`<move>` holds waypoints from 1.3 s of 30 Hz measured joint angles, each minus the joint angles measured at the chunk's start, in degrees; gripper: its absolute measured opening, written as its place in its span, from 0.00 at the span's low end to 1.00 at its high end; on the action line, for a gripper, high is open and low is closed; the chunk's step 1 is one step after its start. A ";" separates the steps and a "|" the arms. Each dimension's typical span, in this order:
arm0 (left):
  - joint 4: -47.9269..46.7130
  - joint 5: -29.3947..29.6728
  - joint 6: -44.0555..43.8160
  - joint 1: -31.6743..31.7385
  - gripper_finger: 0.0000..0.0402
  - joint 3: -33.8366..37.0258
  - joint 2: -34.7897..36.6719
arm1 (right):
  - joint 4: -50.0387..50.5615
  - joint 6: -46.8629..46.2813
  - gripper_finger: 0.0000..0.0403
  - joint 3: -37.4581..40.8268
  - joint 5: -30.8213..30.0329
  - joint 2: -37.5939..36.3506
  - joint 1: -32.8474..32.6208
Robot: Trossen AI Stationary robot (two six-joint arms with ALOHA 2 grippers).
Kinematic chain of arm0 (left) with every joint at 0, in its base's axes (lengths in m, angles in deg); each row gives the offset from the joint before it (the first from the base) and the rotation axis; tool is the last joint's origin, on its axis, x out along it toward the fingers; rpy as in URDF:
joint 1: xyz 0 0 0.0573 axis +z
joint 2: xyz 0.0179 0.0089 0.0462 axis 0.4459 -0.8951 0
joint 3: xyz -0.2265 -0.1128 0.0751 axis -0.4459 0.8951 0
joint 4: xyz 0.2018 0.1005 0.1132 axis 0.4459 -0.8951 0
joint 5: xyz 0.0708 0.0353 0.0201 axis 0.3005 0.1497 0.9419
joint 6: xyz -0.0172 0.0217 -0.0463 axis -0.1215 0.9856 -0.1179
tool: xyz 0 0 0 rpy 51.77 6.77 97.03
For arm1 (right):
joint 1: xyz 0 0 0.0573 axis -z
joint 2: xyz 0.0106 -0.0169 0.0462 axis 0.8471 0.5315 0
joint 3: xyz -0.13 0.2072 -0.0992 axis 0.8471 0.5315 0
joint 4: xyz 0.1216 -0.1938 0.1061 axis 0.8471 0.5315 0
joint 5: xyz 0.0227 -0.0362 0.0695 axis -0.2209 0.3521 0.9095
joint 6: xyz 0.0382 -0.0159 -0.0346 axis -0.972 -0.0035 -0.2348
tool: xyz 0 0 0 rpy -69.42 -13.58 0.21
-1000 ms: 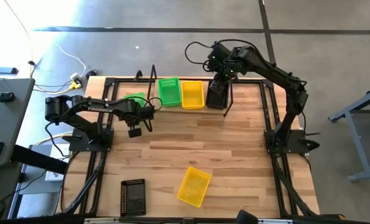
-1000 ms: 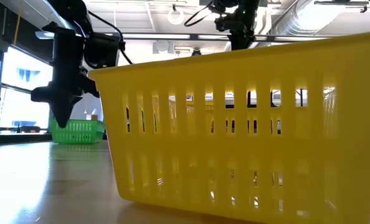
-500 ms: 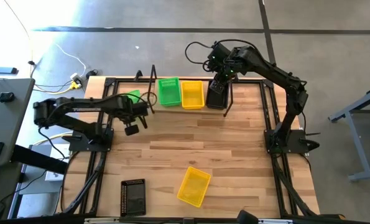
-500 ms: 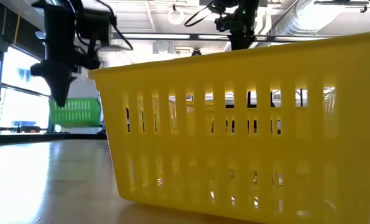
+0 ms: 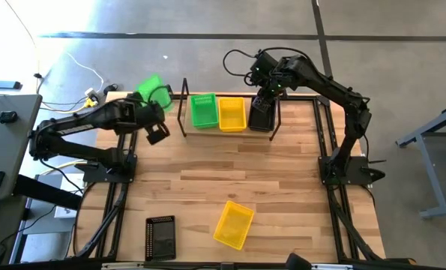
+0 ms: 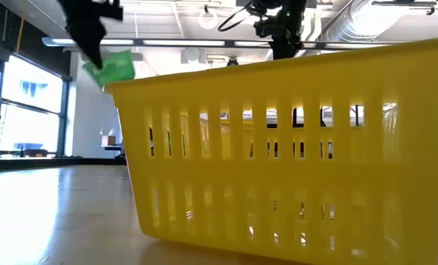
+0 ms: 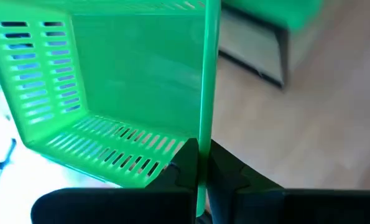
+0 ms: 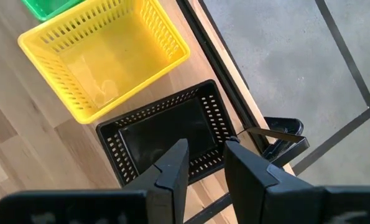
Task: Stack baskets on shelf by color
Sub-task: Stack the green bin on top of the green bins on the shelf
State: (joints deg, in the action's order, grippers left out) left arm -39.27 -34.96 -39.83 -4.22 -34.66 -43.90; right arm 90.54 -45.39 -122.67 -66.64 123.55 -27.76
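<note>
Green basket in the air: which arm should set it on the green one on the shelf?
Left. The left gripper is shut on the lifted green basket beside the shelf; the right gripper hangs over the black basket.

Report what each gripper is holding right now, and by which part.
The left gripper holds a green basket pinched by its rim on one side wall, lifted off the table. The right gripper is open above the black basket on the shelf, holding nothing.
</note>
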 joint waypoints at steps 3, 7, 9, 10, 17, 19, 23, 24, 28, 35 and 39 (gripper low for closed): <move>2.81 3.38 3.65 0.00 0.01 -4.11 -0.07 | -0.35 -0.92 0.22 0.00 0.00 0.00 0.00; 12.09 3.33 10.27 0.02 0.01 -7.38 -0.07 | -1.26 -2.58 0.22 0.00 -0.40 0.00 0.00; 17.40 2.17 13.82 0.02 0.01 -7.93 -0.35 | -1.60 -3.46 0.22 0.00 -1.11 0.00 0.00; 20.09 1.53 15.43 0.02 0.01 -8.04 -0.67 | -1.60 -3.55 0.22 0.00 -1.51 0.00 0.00; 31.01 -4.11 20.18 0.02 0.01 -8.07 -5.65 | -1.85 -3.56 0.22 0.00 -2.82 0.00 0.00; 31.81 -5.67 19.61 0.02 0.01 -8.07 -7.90 | -1.87 -3.57 0.22 0.00 -2.86 0.00 0.00; 30.99 -8.07 16.35 0.02 0.01 -8.05 -12.48 | -1.91 -3.57 0.22 0.00 -2.86 0.00 0.00; 30.45 -8.58 15.45 0.02 0.01 -8.05 -13.61 | -1.91 -3.57 0.22 0.00 -2.86 0.00 0.00; 29.50 -10.47 12.28 0.02 0.01 -8.02 -17.53 | -1.91 -3.52 0.22 0.00 -2.86 0.00 0.00; 28.79 -13.33 10.10 0.01 0.01 -8.02 -22.51 | -1.93 -3.45 0.22 0.00 -2.84 0.00 0.00; 26.51 -14.63 10.11 0.55 0.01 -8.02 -24.92 | -1.95 -3.44 0.22 0.00 -2.82 0.00 0.00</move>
State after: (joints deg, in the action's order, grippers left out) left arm -12.76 -49.59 -29.72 -3.66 -42.68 -68.82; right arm 88.59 -48.83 -122.67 -69.46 123.55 -27.76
